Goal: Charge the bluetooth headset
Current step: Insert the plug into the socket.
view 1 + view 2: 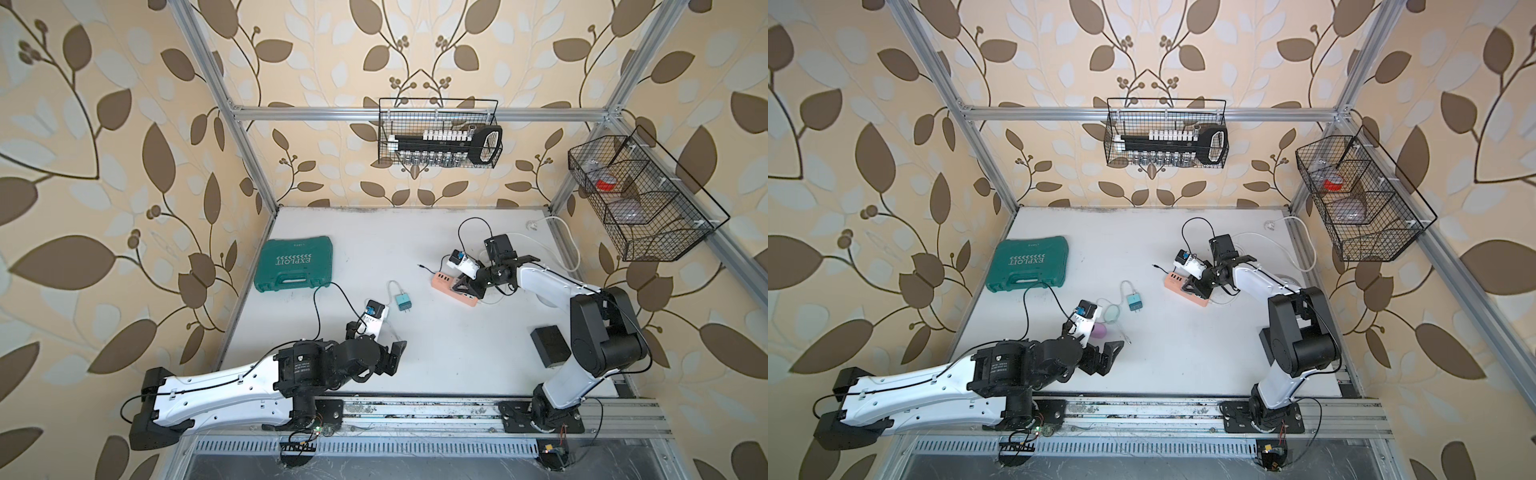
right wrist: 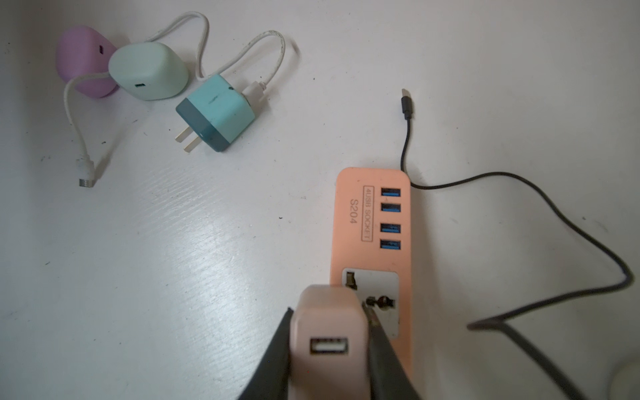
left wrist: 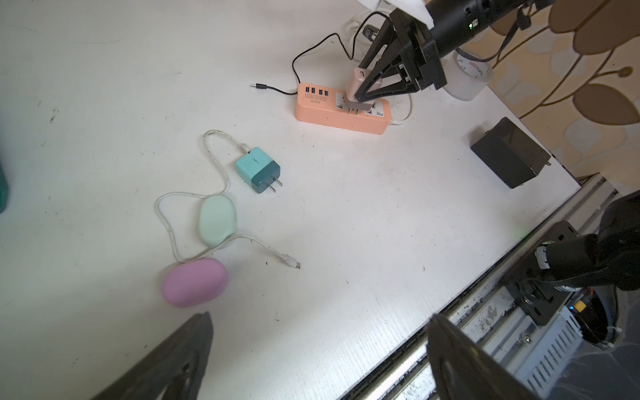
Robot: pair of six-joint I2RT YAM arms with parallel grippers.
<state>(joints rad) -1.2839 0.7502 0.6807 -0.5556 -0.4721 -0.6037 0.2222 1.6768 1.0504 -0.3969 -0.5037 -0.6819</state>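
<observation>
My right gripper (image 2: 329,311) is clamping the pink charger (image 2: 327,332), holding it at the power strip (image 2: 367,194).
Prongs are showing, so it's looking unseated; my left gripper (image 3: 318,316) is hanging open; the mint case (image 3: 217,220) and pink case (image 3: 194,282) are lying uncabled, near left.

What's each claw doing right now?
Left claw: open, empty.
Right claw: closed on the pink charger, at the strip.

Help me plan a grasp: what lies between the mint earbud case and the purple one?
The white USB cable passes between the mint earbud case and the purple earbud case; the left wrist view shows it.
</observation>
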